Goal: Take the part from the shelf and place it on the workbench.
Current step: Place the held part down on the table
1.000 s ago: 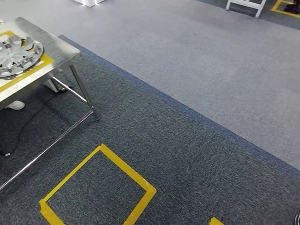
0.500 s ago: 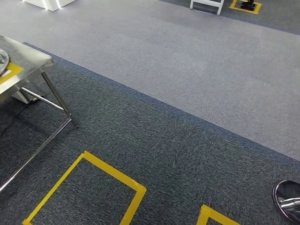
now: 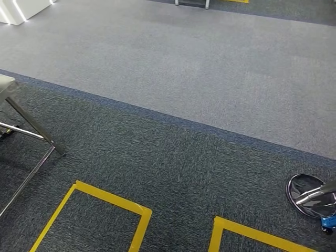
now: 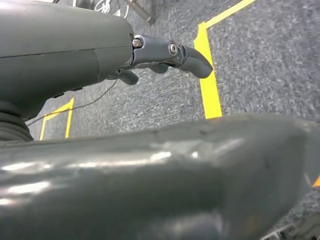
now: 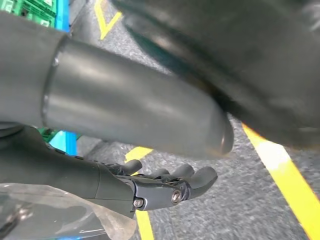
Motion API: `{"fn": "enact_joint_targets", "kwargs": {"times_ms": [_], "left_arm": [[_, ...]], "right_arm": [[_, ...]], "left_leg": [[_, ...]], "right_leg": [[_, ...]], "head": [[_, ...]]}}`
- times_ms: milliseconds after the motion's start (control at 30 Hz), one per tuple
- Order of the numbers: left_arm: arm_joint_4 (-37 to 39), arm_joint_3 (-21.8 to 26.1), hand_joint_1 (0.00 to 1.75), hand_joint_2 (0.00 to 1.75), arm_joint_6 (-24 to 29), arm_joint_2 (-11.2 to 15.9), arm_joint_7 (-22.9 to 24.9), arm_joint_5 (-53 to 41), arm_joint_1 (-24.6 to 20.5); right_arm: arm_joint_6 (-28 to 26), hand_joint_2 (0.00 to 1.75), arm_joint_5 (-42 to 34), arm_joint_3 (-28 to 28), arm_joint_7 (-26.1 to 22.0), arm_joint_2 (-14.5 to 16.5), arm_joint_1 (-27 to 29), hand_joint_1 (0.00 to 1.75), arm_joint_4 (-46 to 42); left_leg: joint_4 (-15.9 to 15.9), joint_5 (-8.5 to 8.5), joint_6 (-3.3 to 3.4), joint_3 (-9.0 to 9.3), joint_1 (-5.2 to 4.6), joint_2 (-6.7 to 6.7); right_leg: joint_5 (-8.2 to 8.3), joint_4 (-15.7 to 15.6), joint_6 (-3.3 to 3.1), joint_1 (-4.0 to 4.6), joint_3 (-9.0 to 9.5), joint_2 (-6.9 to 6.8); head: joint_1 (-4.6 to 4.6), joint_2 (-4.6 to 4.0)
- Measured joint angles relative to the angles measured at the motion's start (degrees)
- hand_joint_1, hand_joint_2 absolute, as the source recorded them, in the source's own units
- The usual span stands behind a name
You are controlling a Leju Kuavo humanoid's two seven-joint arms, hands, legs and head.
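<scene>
Now the head view is looking down at dark carpet (image 3: 166,157) bordered by a lighter grey strip of carpet (image 3: 190,58), with yellow tape squares (image 3: 99,210) marked on the dark part. At the far left edge a corner of the steel counter (image 3: 6,84) and its slanted leg (image 3: 35,126) are showing. The part cannot be made out in any current view, so where it is lying relative to either hand cannot be told. In the left wrist view the left hand (image 4: 166,52) is hanging over the carpet with its fingers stretched out and holding nothing. In the right wrist view the right hand (image 5: 166,187) is likewise holding nothing, fingers loosely extended above yellow tape. At the lower right of the head view a round dark base (image 3: 309,194) is sitting on the carpet. Compared with a second ago, the whole picture has shifted: the counter with the silvery wheel cover on it has slid out to the left, so the camera is turning right.
</scene>
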Motion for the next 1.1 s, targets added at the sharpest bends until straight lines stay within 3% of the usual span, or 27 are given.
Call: {"fn": "enact_joint_targets", "kwargs": {"times_ms": [67,100,167,200,267,333,400,467,500,533,600,667,700,733,767,833,900,967,1033,1100], "left_arm": [[0.00,0.00,0.00,0.00,0.22,-0.06,-0.19,-0.04,0.00],[0.00,0.00,0.00,0.00,0.26,-0.05,-0.21,-0.04,0.10],[0.00,0.00,0.00,0.00,0.27,-0.06,-0.22,-0.04,0.39],[0.00,0.00,0.00,0.00,0.26,-0.07,-0.21,-0.05,0.50],[0.00,0.00,0.00,0.00,0.25,-0.06,-0.20,-0.16,0.56],[0.00,0.02,0.00,0.00,0.19,0.04,-0.18,-0.30,0.56],[0.01,0.05,0.00,0.00,-0.02,0.11,-0.15,-0.40,0.53],[0.01,0.06,0.00,0.00,-0.33,0.09,-0.06,-0.55,0.43],[0.01,0.06,0.00,0.00,-0.43,0.07,-0.03,-0.65,0.37],[0.00,0.07,0.00,0.00,-0.51,0.04,0.00,-0.75,0.34],[0.01,0.07,0.00,0.00,-0.66,-0.02,0.06,-0.94,0.33],[0.02,0.07,0.00,0.00,-0.85,-0.04,0.22,-0.98,0.42],[0.01,0.07,0.00,0.00,-0.92,-0.04,0.31,-0.98,0.43],[0.01,0.07,0.00,0.00,-0.98,-0.05,0.38,-0.99,0.40],[0.00,0.07,0.00,0.00,-1.04,-0.08,0.45,-1.00,0.33],[0.00,0.07,0.00,0.00,-1.11,-0.11,0.57,-1.03,0.25],[0.00,0.07,0.00,0.00,-1.14,-0.08,0.65,-1.05,0.18],[0.00,0.07,0.00,0.00,-1.15,-0.11,0.66,-1.05,0.00],[0.00,0.07,0.00,0.00,-1.24,-0.17,0.69,-1.11,-0.19],[0.01,0.07,0.00,0.00,-1.49,-0.19,0.76,-1.22,-0.17]], "right_arm": [[0.00,0.00,-0.01,-0.01,0.01,0.00,0.07,0.00,0.00],[0.00,0.00,-0.01,-0.02,0.00,0.01,0.06,0.00,0.00],[0.03,0.00,0.00,-0.02,0.00,0.02,0.04,0.00,0.00],[0.04,0.00,0.01,-0.02,0.00,0.02,0.06,0.00,0.00],[0.07,0.00,0.07,-0.02,0.01,0.02,0.13,0.00,0.00],[0.14,0.00,0.15,-0.01,0.01,0.07,0.06,0.00,0.00],[0.24,0.00,0.26,0.00,0.02,0.11,-0.09,0.00,0.00],[0.28,0.00,0.37,0.00,0.03,0.11,-0.04,0.00,0.00],[0.29,0.00,0.43,0.00,0.03,0.11,0.05,0.00,0.00],[0.30,0.00,0.49,0.00,0.04,0.11,0.06,0.00,0.00],[0.31,0.00,0.63,0.00,0.11,0.11,-0.07,0.00,0.00],[0.31,0.00,0.73,0.01,0.16,0.10,-0.20,0.00,0.00],[0.31,0.00,0.77,0.01,0.17,0.09,-0.20,0.00,0.00],[0.32,0.00,0.81,0.02,0.19,0.07,-0.14,0.00,0.00],[0.32,0.00,0.85,0.02,0.20,0.04,-0.07,0.00,0.00],[0.31,0.00,0.95,0.01,0.25,-0.05,-0.06,0.00,0.00],[0.31,0.00,1.03,0.00,0.24,-0.13,-0.25,0.00,0.00],[0.34,0.00,1.05,0.01,0.20,-0.15,-0.27,0.00,0.00],[0.42,0.00,1.02,0.02,0.20,-0.15,-0.18,0.00,0.00],[0.51,0.00,0.97,0.02,0.19,-0.16,-0.21,0.00,0.00]], "left_leg": [[4.11,-2.90,-0.56,-1.48,0.26,-2.82],[8.04,-5.03,-0.54,-3.14,0.26,-4.35],[15.30,-7.77,-0.31,-6.45,0.16,-5.40],[16.54,-7.52,-0.10,-7.14,0.08,-5.54],[12.24,-3.85,0.54,-5.54,-0.07,-6.14],[4.48,-0.02,1.34,-2.42,-0.14,-9.28],[0.45,0.99,1.55,-0.94,-0.19,-11.61],[-0.28,0.98,1.47,-0.79,-0.24,-10.61],[-0.67,1.18,1.60,-0.64,-0.19,-9.85],[-1.08,1.37,1.81,-0.46,-0.12,-8.99],[-1.54,1.51,2.17,-0.25,-0.11,-7.06],[-1.52,1.39,2.30,-0.28,-0.20,-5.03],[-1.51,1.31,2.27,-0.27,-0.20,-4.06],[-1.49,1.21,2.18,-0.23,-0.17,-3.20],[-1.45,1.06,2.02,-0.13,-0.12,-2.43],[-1.16,0.58,1.40,0.18,-0.14,-1.17],[-0.87,0.19,0.62,0.47,-0.27,-0.18],[-0.87,0.07,-0.02,0.77,-0.19,0.69],[0.12,-1.01,-0.60,0.72,0.14,-0.28],[5.64,-4.46,-0.88,-1.50,0.35,-3.29]], "right_leg": [[0.33,-0.14,-0.88,-0.04,0.07,1.26],[0.44,-0.12,-1.11,0.07,-0.01,1.90],[0.58,-0.08,-1.39,0.37,-0.15,3.55],[0.61,-0.07,-1.44,0.52,-0.14,4.45],[0.63,-0.05,-1.45,0.74,0.03,6.19],[0.62,0.07,-1.34,0.81,-0.02,7.76],[0.80,0.25,-0.82,0.59,-0.62,9.24],[1.11,0.23,-0.05,0.29,-1.37,10.58],[0.93,0.50,0.22,0.28,-1.77,9.94],[0.14,1.54,0.47,0.38,-2.49,8.46],[-3.36,7.38,0.94,0.49,-5.55,4.38],[-6.66,14.89,1.54,0.26,-9.32,2.79],[-6.86,16.53,1.80,0.08,-10.07,2.56],[-5.94,15.83,2.04,-0.13,-9.59,2.31],[-4.21,12.86,2.23,-0.32,-7.87,1.84],[-0.93,4.56,2.31,-0.49,-2.96,-0.35],[0.15,0.56,1.63,-0.25,-0.54,-1.51],[0.19,0.52,0.63,0.05,-0.75,-0.53],[0.35,0.33,-0.20,0.00,-0.71,0.48],[0.55,0.15,-0.92,-0.04,-0.53,1.60]], "head": [[-0.26,0.00],[-0.40,0.01],[-0.49,0.01],[-0.48,0.01],[-0.46,0.00],[-0.41,0.00],[-0.47,0.01],[-0.53,0.01],[-0.50,0.01],[-0.40,0.01],[-0.21,0.01],[-0.12,0.00],[-0.13,0.00],[-0.12,0.00],[-0.12,0.00],[-0.12,0.00],[-0.28,0.00],[-0.43,0.00],[-0.57,0.00],[-0.79,0.00]]}}
